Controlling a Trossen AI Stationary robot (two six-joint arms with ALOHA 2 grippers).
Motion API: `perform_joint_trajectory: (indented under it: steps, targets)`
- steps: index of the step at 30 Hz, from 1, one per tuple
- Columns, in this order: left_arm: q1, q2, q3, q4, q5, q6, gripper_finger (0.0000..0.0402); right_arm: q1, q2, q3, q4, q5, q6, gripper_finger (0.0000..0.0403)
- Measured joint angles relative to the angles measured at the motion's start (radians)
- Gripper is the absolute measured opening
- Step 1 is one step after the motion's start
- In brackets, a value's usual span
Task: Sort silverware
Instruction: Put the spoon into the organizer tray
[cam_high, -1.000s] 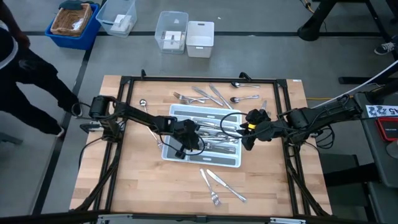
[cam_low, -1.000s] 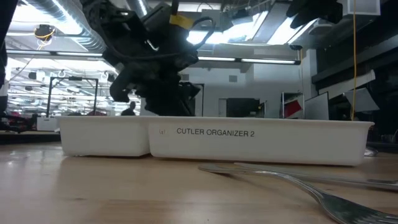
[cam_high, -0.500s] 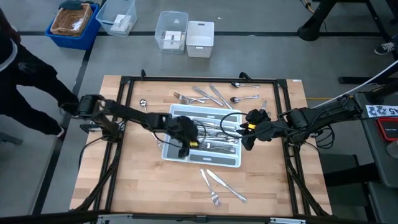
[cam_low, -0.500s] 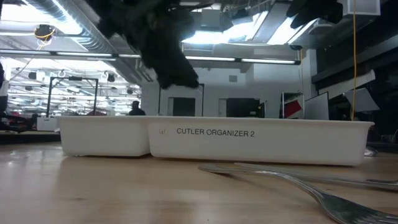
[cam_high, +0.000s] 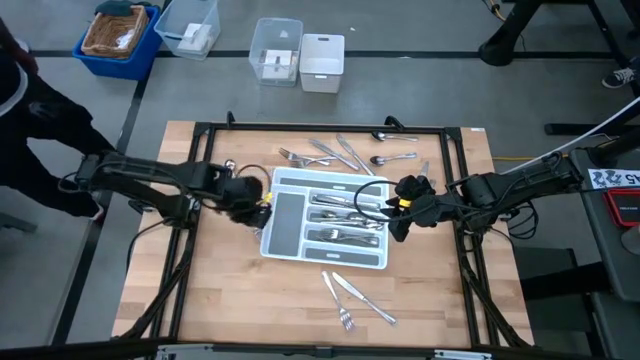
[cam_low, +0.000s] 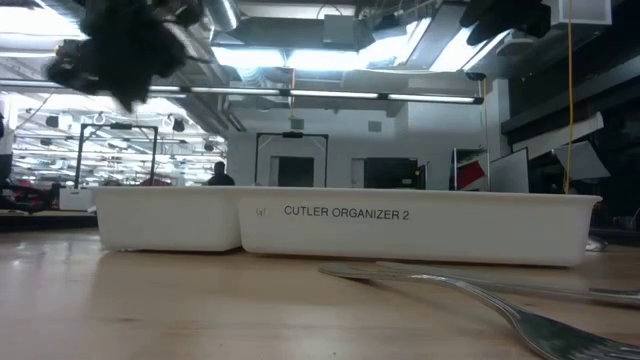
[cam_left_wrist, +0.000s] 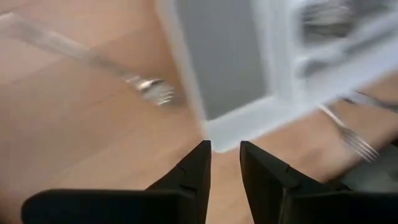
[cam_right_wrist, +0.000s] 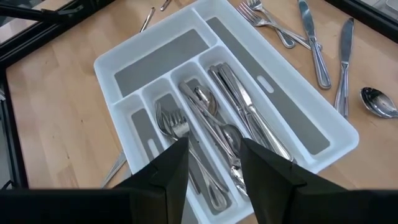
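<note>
The white tray (cam_high: 285, 215) with grey compartments lies mid-table. Its narrow compartments hold forks (cam_right_wrist: 171, 121), spoons (cam_right_wrist: 214, 127) and knives (cam_right_wrist: 249, 109). More silverware lies loose on the wood: a group beyond the tray's far side (cam_high: 335, 152), a few pieces near the front (cam_high: 350, 295) and one spoon (cam_high: 229, 166) at the far left. My left gripper (cam_high: 258, 208) hangs above the table just left of the tray, open, with nothing between its fingers (cam_left_wrist: 199, 168). My right gripper (cam_high: 392, 222) hovers open over the tray's right end, holding nothing (cam_right_wrist: 211, 152).
A black frame (cam_high: 320, 128) runs around the tabletop. Beyond the far edge, on the floor, stand a blue bin (cam_high: 118, 35), clear bins (cam_high: 275, 50) and a white box (cam_high: 322, 62). A person (cam_high: 30, 110) stands off the table's left side.
My left gripper has risen out of the tray and drawn back toward the table's left edge, rolling its wrist as it went. It now hangs beside the tray's left wall. The right arm has kept still.
</note>
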Motion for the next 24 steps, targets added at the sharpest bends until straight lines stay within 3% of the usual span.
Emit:
perform_joint_trajectory:
  steps: [3, 7, 10, 13, 19, 24]
  targets:
    - [-0.027, 0.013, -0.008, -0.064, -0.061, -0.146, 0.0075, 0.000, 0.000, 0.000, 0.004, 0.001, 0.001, 0.0147]
    - [-0.040, 0.037, -0.067, -0.030, -0.087, -0.275, 0.0074, 0.000, 0.000, 0.000, 0.001, 0.004, 0.046, 0.0147]
    - [-0.040, 0.064, -0.118, -0.019, -0.089, -0.338, 0.0074, -0.002, -0.001, 0.000, -0.039, 0.019, 0.169, 0.0147]
    - [-0.040, 0.079, -0.157, -0.006, -0.089, -0.405, 0.0074, -0.019, -0.013, 0.000, -0.186, 0.008, 0.304, 0.0147]
    - [-0.039, 0.081, -0.180, 0.038, -0.074, -0.408, 0.0074, -0.063, -0.034, 0.000, -0.653, -0.039, 0.626, 0.0147]
    - [-0.039, 0.081, -0.180, 0.037, -0.074, -0.406, 0.0074, -0.129, -0.079, -0.090, -0.585, -0.055, 0.686, 0.0147]
